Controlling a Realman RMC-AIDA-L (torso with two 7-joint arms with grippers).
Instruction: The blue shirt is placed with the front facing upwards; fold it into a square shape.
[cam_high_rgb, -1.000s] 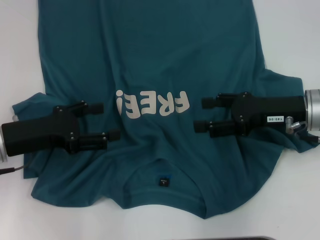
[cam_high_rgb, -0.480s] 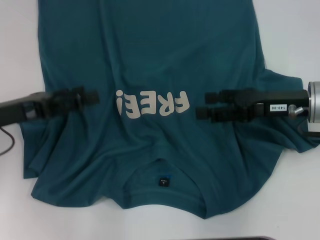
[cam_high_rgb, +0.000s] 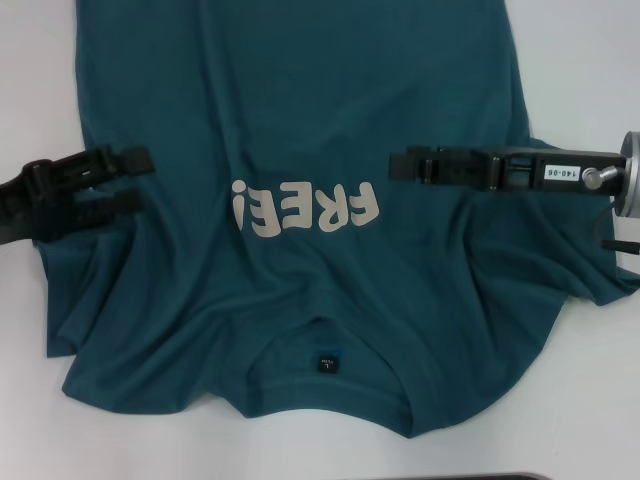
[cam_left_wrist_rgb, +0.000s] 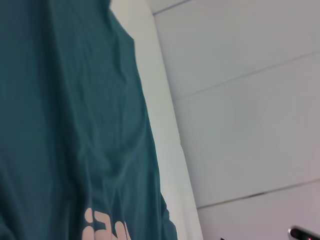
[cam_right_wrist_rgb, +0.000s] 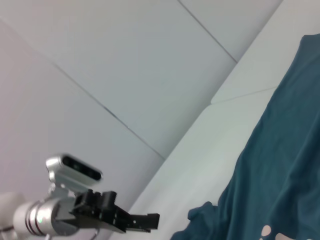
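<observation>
Both grippers have been raised and drawn outward since before; left gripper is parted, empty, above the blue shirt; right gripper spread cannot be told.

blue shirt hem cut off, left gripper arm cropped

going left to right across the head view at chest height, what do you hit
left gripper → cream "FREE!" lettering on the blue shirt → right gripper

Left hand fingers parted — right hand edge-on.
</observation>
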